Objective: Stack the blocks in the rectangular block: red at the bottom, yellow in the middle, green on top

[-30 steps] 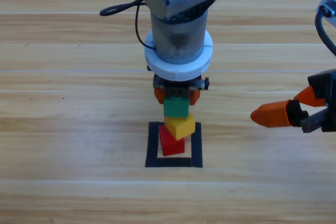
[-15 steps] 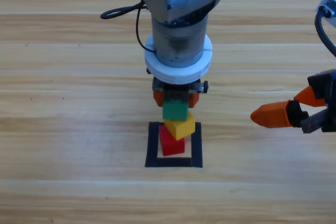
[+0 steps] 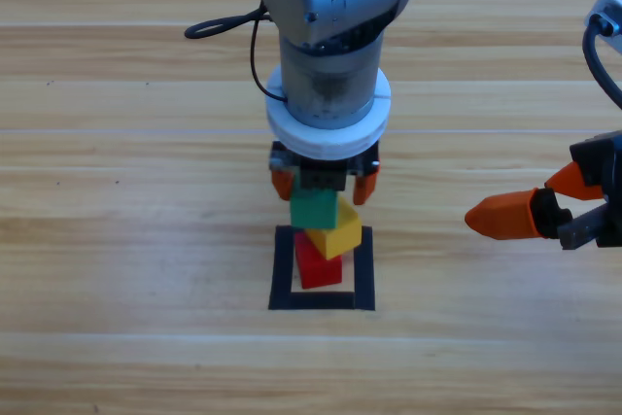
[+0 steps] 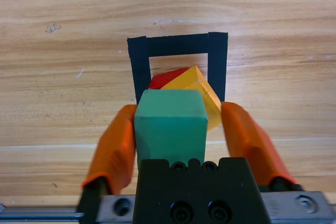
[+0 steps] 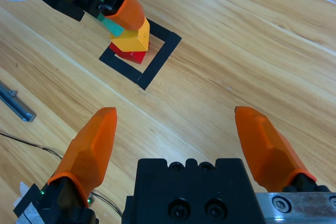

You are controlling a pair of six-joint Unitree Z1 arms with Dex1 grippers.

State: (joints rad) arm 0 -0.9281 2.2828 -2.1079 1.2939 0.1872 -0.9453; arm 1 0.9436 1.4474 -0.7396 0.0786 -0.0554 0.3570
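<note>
A pale wooden desk (image 3: 117, 240) fills the overhead view, its boards running side to side, with a black tape rectangle (image 3: 283, 269) laid near the middle. The left arm comes down from the top edge and stands over that rectangle, while the right arm waits at the right edge, its gripper (image 3: 544, 206) held wide open over bare wood, well apart from the stack. A second ago the left gripper (image 3: 324, 180) was shut on the green cube (image 3: 314, 209); now its jaws have spread, and in the wrist view they stand on either side of the cube, the left one just beside its face and the right one clear of it. The green cube sits on the yellow cube (image 3: 337, 234), which is turned at an angle and rests on the red cube (image 3: 317, 267) inside the tape rectangle. That suggests the last block has just been let go and all three colours are in the required order. The tower looks uneven, with the yellow cube twisted and the green one offset toward the gripper, so a straight, careful pull-away is probably needed to avoid knocking it over.
</note>
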